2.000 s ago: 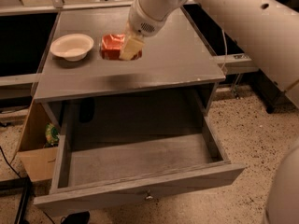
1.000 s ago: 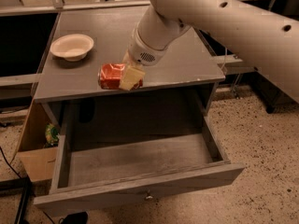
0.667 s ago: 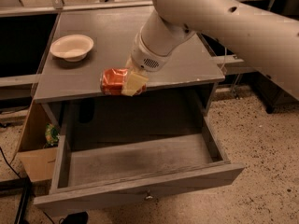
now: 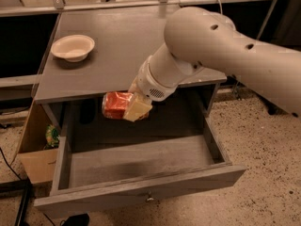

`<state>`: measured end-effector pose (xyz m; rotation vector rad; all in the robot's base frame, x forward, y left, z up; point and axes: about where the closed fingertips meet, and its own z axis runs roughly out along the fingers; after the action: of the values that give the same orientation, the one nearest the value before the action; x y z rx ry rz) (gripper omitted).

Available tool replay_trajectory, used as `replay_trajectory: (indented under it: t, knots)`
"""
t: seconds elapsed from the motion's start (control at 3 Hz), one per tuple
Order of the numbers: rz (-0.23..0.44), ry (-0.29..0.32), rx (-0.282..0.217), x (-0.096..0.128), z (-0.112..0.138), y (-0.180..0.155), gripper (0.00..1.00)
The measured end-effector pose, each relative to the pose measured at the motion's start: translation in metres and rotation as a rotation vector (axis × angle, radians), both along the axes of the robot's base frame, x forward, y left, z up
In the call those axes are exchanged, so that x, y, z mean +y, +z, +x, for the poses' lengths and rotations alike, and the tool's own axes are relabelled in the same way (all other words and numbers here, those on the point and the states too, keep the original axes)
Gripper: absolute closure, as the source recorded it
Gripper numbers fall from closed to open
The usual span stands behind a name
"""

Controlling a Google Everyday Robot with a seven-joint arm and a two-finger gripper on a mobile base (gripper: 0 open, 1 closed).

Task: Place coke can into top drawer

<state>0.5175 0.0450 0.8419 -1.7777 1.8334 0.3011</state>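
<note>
The coke can (image 4: 114, 105) is red-orange and lies sideways in my gripper (image 4: 130, 105), which is shut on it. One pale finger (image 4: 137, 109) covers the can's right end. The can hangs in the air just past the front edge of the grey cabinet top (image 4: 117, 46), above the back left part of the open top drawer (image 4: 136, 161). The drawer is pulled far out; its pale front edge runs along the bottom with a small knob (image 4: 149, 199) at its centre. My white arm (image 4: 221, 46) reaches in from the right.
A cream round bowl (image 4: 73, 47) sits on the cabinet top at the back left. A cardboard box (image 4: 37, 140) with a green item stands left of the cabinet. Speckled floor lies to the right, and a railing runs behind the cabinet.
My gripper has carried the can from the cabinet top forward and down, over the front edge, so it now hangs above the open drawer. The bowl has not moved.
</note>
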Motion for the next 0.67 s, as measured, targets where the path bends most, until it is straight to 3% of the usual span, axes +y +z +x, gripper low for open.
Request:
replay_trajectory:
  t: [0.67]
  knots:
    - [0.039, 0.041, -0.026, -0.009, -0.001, -0.054, 1.00]
